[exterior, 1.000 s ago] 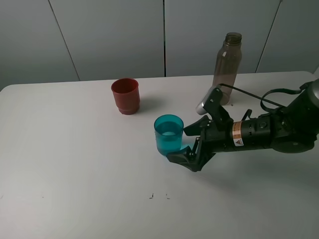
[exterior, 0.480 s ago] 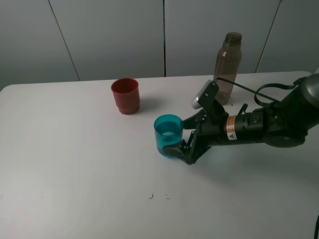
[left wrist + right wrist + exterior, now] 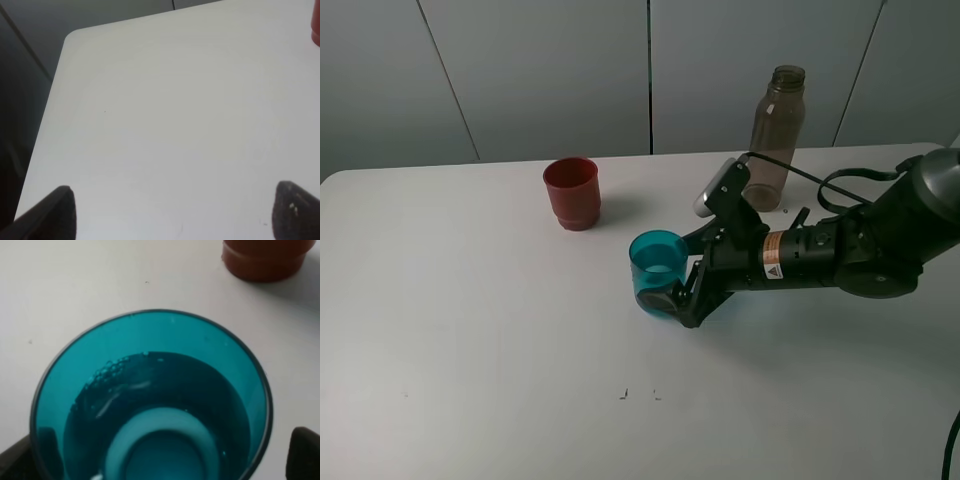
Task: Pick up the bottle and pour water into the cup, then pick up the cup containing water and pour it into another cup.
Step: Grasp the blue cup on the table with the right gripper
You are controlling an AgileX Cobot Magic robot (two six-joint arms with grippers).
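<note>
The translucent teal tumbler stands upright on the white bench, a little right of the middle. It holds water in its lower part, and the right wrist view shows small bubbles along the waterline. The right arm lies low over the right side of the bench. The right jaws are spread wide to either side of the tumbler, with one dark finger at the near side of its base and the other behind it. In the right wrist view one tip sits close by the wall and the other stands off with a gap; whether either pad touches cannot be told. The opaque red cup stands upright behind and to the left of the tumbler, well apart from it. The capless smoky grey-brown bottle stands upright at the back right, behind the arm. The left jaws appear only in the left wrist view: two dark fingertips spread far apart above bare bench near its rounded corner.
</note>
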